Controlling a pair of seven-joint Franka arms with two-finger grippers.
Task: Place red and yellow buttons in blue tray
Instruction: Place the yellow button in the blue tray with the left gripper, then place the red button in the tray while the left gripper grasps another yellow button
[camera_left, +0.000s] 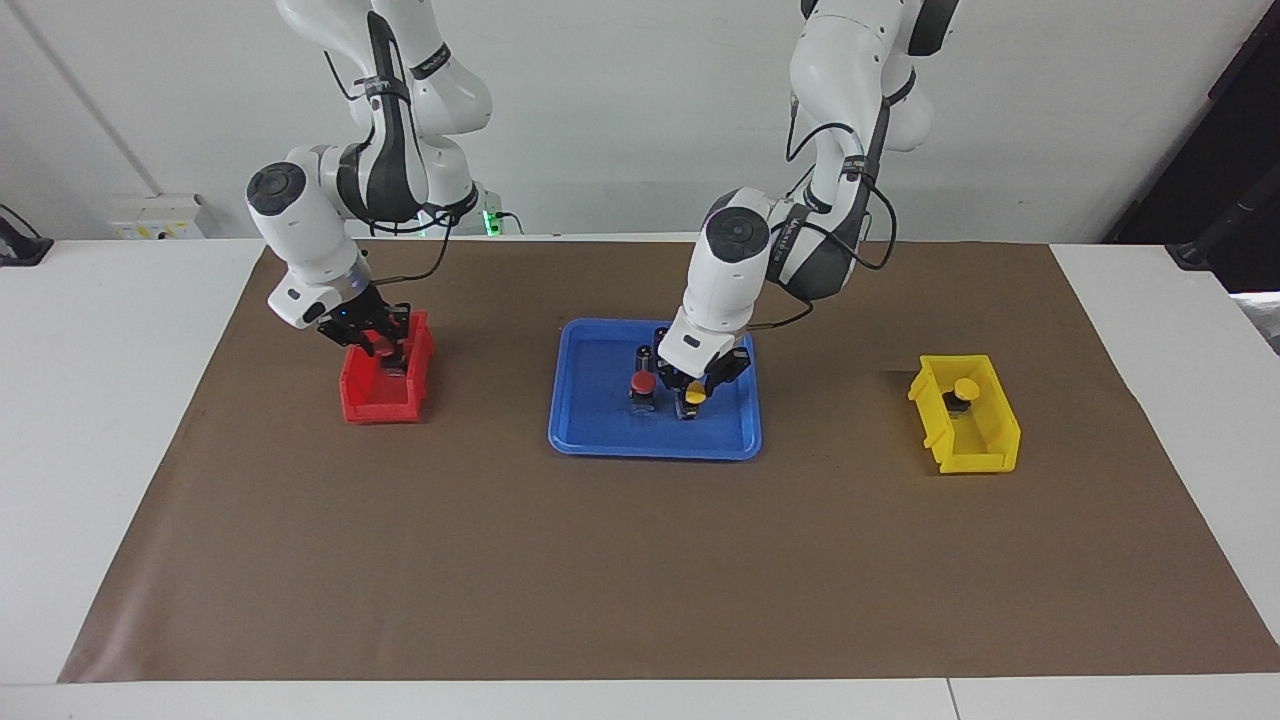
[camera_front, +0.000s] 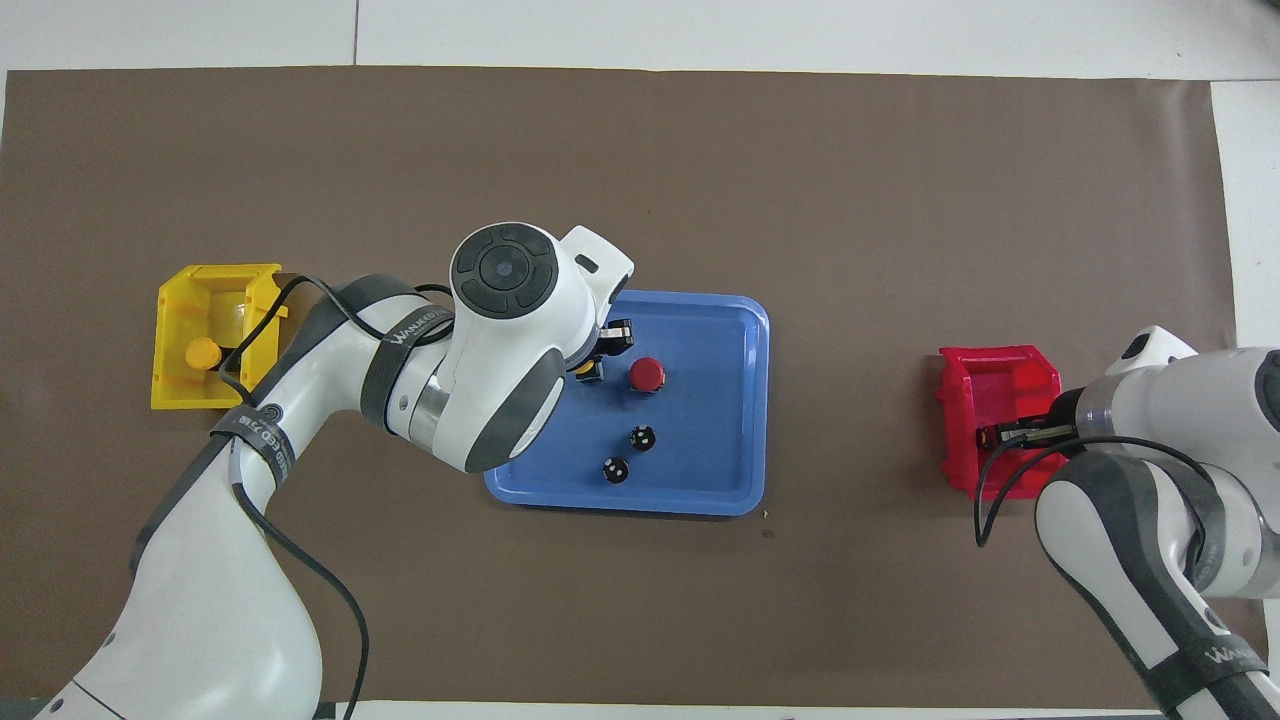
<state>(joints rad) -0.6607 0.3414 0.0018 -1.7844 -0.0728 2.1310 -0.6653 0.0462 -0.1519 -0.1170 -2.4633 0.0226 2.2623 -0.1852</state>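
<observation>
High facing and steep overhead views, both covering the blue tray (camera_left: 575, 435) (camera_front: 745, 400).

The left arm is bending low over the middle of the tabletop, its wrist pointing down and its left pincer (camera_left: 694, 393) closing its fingers on something yellow. The right arm is reaching down near its own end, the right pincer (camera_left: 383, 345) tilting downward.

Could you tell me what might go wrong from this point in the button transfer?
1. The left tool holds a yellow button low in the blue tray, right beside the red button; letting go or pulling out could tip either one.
2. The right tool is down inside the red bin, so lifting may snag its wall and drag it.
3. One yellow button remains in the yellow bin.
</observation>
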